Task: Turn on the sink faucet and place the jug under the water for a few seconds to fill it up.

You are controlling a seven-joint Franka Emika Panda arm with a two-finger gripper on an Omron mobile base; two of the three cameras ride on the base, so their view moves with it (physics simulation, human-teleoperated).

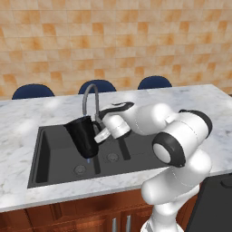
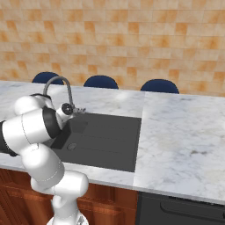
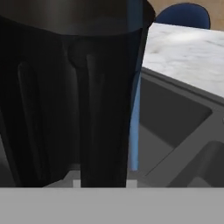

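Now holding the jug (image 1: 84, 136) tight by its handle in the gripper (image 1: 99, 134), up over the sink (image 1: 50, 158), under the faucet (image 1: 89, 97), water (image 3: 134, 122) beside it.

I see a glossy black jug (image 1: 84, 136), a matt dark grey sink (image 1: 54, 154), and a polished marble counter (image 1: 22, 122).

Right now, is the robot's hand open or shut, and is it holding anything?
Gripper: shut on the jug, held up over the sink beneath the faucet.
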